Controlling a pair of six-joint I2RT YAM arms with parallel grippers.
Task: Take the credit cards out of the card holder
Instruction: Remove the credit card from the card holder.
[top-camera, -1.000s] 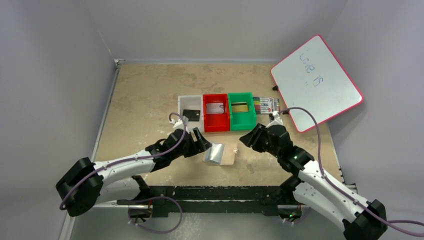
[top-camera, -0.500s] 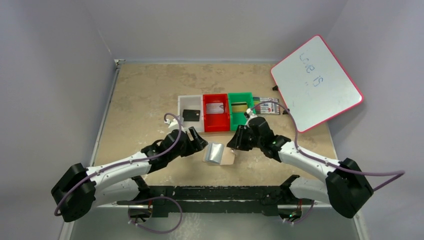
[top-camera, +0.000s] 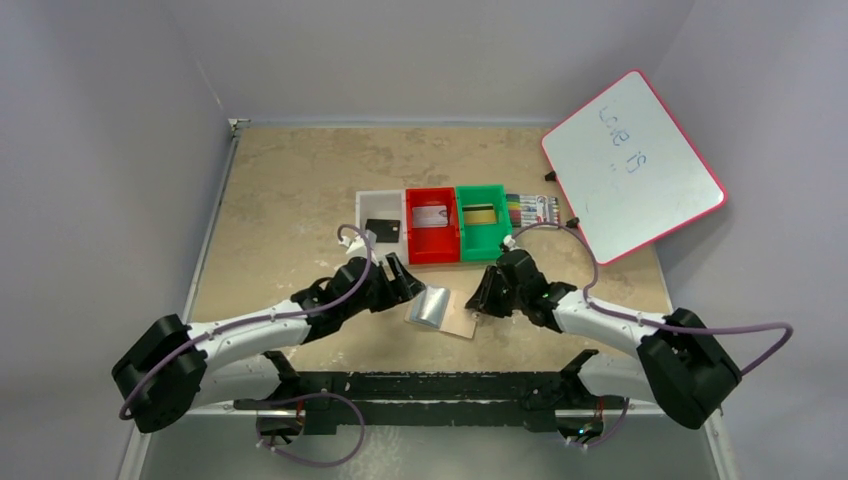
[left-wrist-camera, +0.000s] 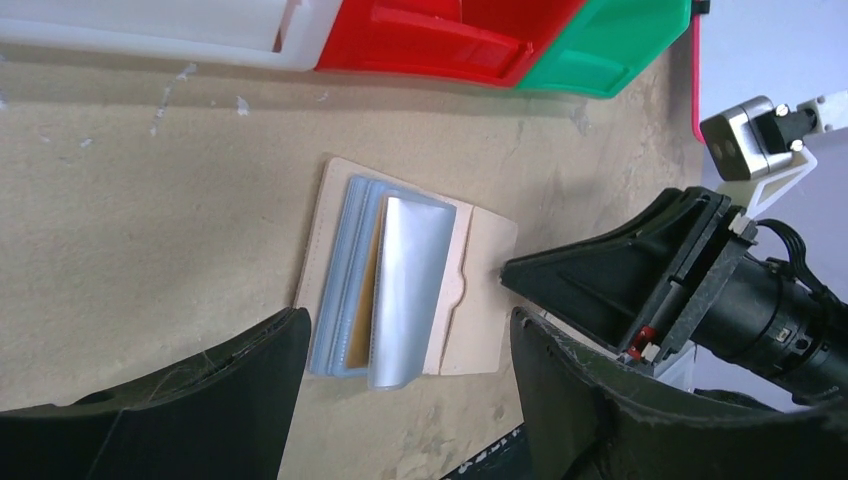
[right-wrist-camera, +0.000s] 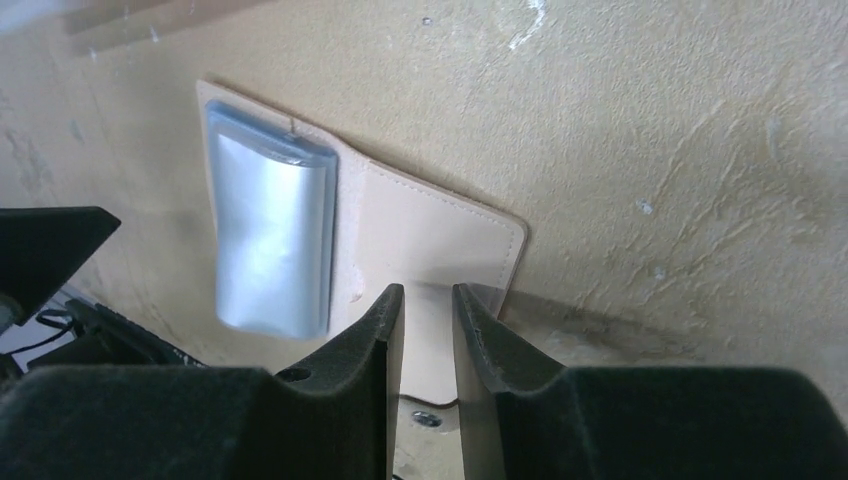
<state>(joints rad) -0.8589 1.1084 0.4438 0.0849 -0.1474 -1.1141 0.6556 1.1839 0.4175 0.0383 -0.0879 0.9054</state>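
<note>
Now: card holder (top-camera: 440, 312) lies open, flat on rough beige tabletop (top-camera: 290, 190), frame centre, between claws. Right claw (top-camera: 478, 303) at right flap edge, fingers nearly together, grip uncertain. Left claw (top-camera: 408, 284) wide, empty, just left. Tan stitched flap, rounded corners; glossy pale-blue sleeves.

Tan speckled table (top-camera: 290, 200), card holder (top-camera: 440, 310) open flat near the front, white bin (top-camera: 381, 195), red bin (top-camera: 431, 192), green bin (top-camera: 481, 189) touching in a row behind, marker pack (top-camera: 532, 209) just beside green bin, whiteboard (top-camera: 632, 165) tilted at right edge
</note>
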